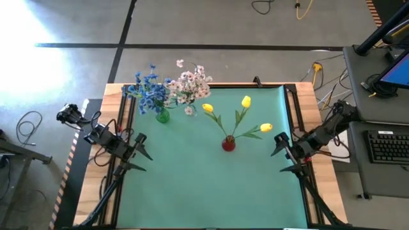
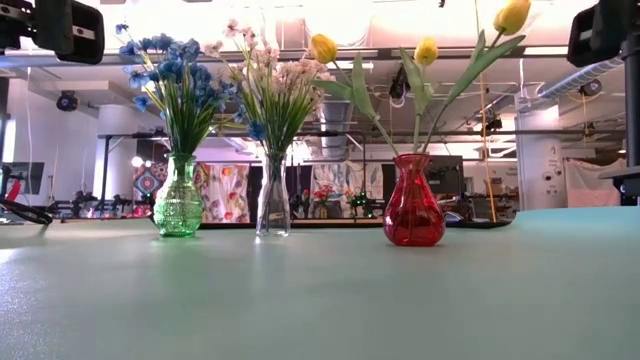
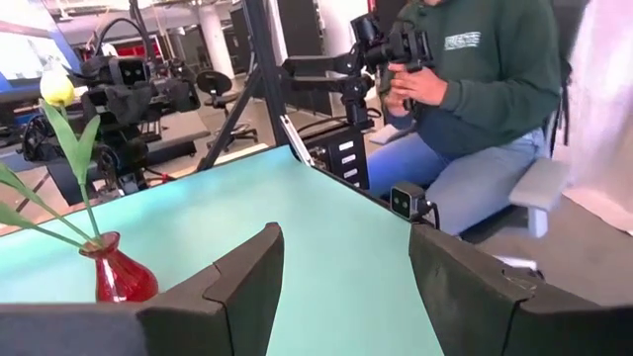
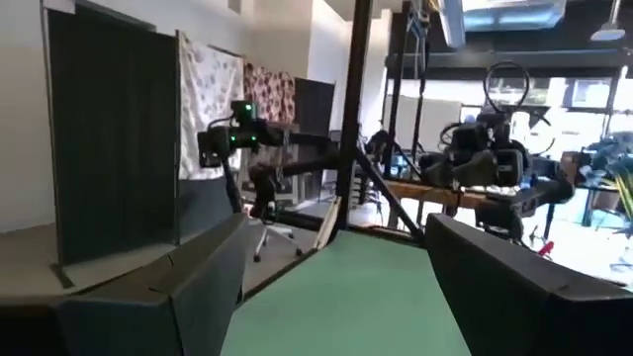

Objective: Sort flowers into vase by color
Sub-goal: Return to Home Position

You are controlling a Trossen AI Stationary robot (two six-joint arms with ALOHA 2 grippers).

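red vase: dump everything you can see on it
The red vase looks like glossy translucent glass, with a bulbous body, a narrow neck and a flared lip. It stands upright near the middle of the teal mat, apart from the green vase and the clear vase. Three yellow tulips stand in it, their green stems fanning out from its mouth. The left gripper and right gripper sit open at the table's sides, well clear of it.
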